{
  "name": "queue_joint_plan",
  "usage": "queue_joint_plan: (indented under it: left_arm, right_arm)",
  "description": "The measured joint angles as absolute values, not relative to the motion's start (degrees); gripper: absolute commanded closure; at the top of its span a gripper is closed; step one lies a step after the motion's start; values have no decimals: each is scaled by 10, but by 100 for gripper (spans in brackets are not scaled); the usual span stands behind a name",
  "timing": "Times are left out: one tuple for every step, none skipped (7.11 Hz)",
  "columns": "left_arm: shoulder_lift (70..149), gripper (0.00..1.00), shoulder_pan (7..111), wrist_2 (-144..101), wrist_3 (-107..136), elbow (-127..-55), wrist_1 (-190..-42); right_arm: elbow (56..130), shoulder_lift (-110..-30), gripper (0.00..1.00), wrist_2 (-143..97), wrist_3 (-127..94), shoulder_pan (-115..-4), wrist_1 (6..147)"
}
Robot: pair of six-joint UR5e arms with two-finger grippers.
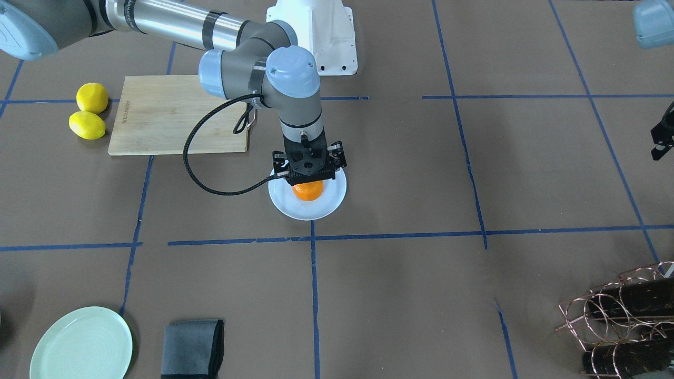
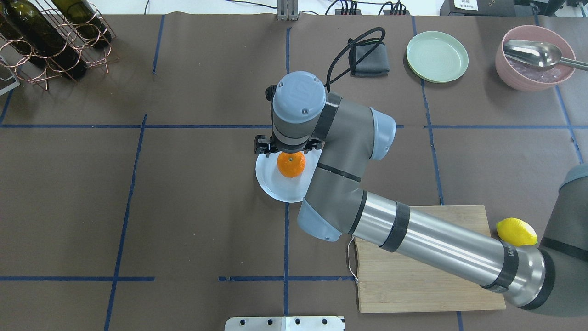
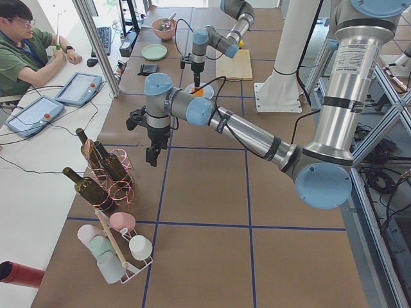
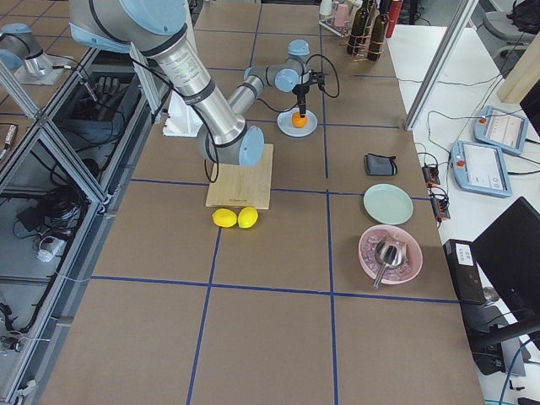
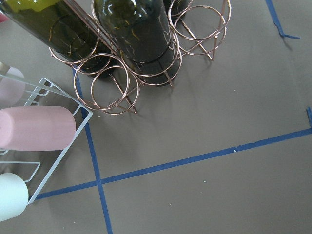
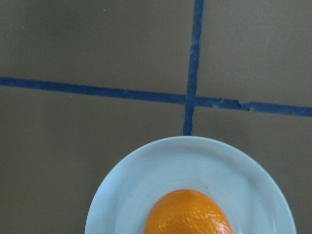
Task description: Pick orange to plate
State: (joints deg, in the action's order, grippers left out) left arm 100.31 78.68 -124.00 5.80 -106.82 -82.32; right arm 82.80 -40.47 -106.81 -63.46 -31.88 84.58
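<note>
The orange [image 1: 308, 190] rests on the pale bluish-white plate [image 1: 326, 205] near the table's middle; it also shows in the overhead view as the orange [image 2: 291, 164] on the plate [image 2: 275, 186]. My right gripper [image 1: 308, 169] hangs straight over the fruit, open, its fingers spread wider than the orange and not gripping it. The right wrist view looks down on the orange [image 6: 187, 214] and the plate [image 6: 146, 175]; no fingers show there. My left gripper [image 3: 153, 158] hovers far off near the wine rack, and I cannot tell if it is open or shut.
Two lemons [image 1: 89, 111] lie beside a wooden cutting board [image 1: 179, 113]. A pale green plate [image 1: 81, 345] and a folded grey cloth [image 1: 192, 347] sit at the operators' edge. A copper wine rack [image 1: 621, 316] holds bottles. A pink bowl [image 2: 533, 69] holds a spoon.
</note>
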Motion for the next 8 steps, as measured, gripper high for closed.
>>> queue_joint_plan:
  left_arm:
    - [1001, 0, 798, -1240, 44, -1068, -820]
    - [998, 0, 814, -1240, 19, -1067, -812]
    - [996, 0, 835, -1241, -15, -1062, -801]
    - [987, 0, 857, -1251, -51, -1052, -791]
    - [969, 0, 876, -1275, -87, -1039, -788]
    - [952, 0, 892, -1300, -113, -1022, -787]
    - [931, 0, 904, -1318, -125, -1010, -789]
    - [908, 0, 909, -1328, -130, -1005, -794]
  right_arm:
    - [863, -412, 0, -1092, -626, -347, 874]
    - [915, -435, 0, -1111, -604, -379, 910]
    - [983, -477, 0, -1132, -554, -421, 954]
    - [1037, -522, 0, -1165, -489, -474, 990]
    - [1068, -564, 0, -1210, -419, -531, 1011]
    - [1081, -604, 0, -1252, -347, -585, 1019]
    - [1085, -643, 0, -1282, -276, -632, 1023]
    - [1084, -680, 0, -1301, -219, -668, 1024]
